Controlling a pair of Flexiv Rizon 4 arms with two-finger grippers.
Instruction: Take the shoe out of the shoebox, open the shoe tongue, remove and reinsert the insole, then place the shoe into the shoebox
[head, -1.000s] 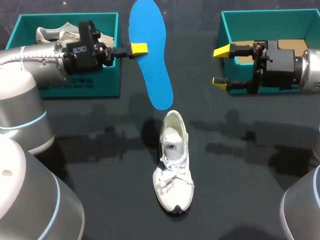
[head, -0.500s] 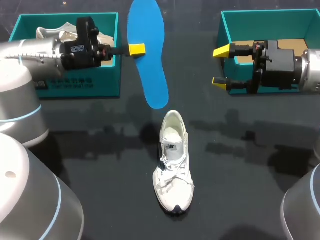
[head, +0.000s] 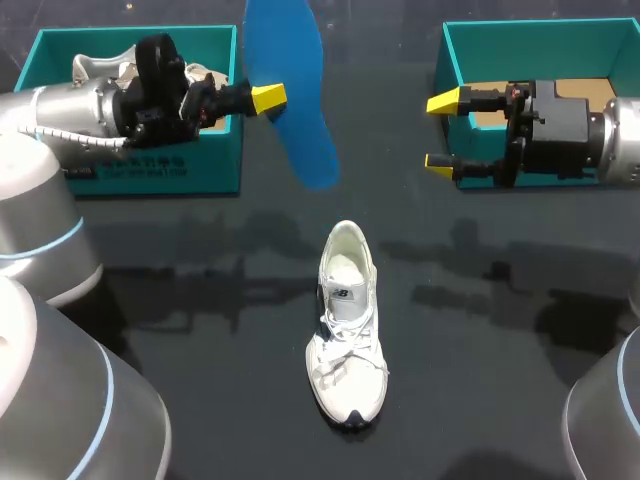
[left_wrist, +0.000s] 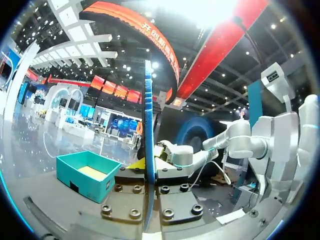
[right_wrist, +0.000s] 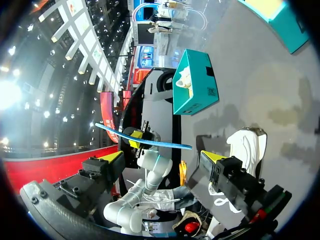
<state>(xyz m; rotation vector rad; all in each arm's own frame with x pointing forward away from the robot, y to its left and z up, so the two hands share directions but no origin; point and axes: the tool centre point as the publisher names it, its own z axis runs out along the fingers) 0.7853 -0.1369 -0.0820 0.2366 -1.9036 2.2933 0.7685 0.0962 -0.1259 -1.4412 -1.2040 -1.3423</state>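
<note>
Blue insole (head: 300, 130) higher than before; 1 shoe (head: 346, 330) on black table (head: 490, 340)

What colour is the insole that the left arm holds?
Blue. The insole shows best in the head view.

Head view: fixed, high, behind robot, looks down and forward over table (head: 180, 300). Farthest from scene; takes in left box (head: 140, 170), right box (head: 540, 40), shoe (head: 347, 325), insole (head: 290, 90), left arm (head: 70, 105), right arm (head: 600, 140).
Left wrist view: on left arm, faces right, low over table. Insole (left_wrist: 148, 165) edge-on, very near lens; right box (left_wrist: 87, 175) and right arm (left_wrist: 220, 145) beyond.
Right wrist view: on right arm, faces left across table. Shoe (right_wrist: 245, 145) near, insole (right_wrist: 145, 140) and left arm (right_wrist: 152, 167) farther, left box (right_wrist: 195, 82) far.
Wrist views face each other. All three views share insole.
</note>
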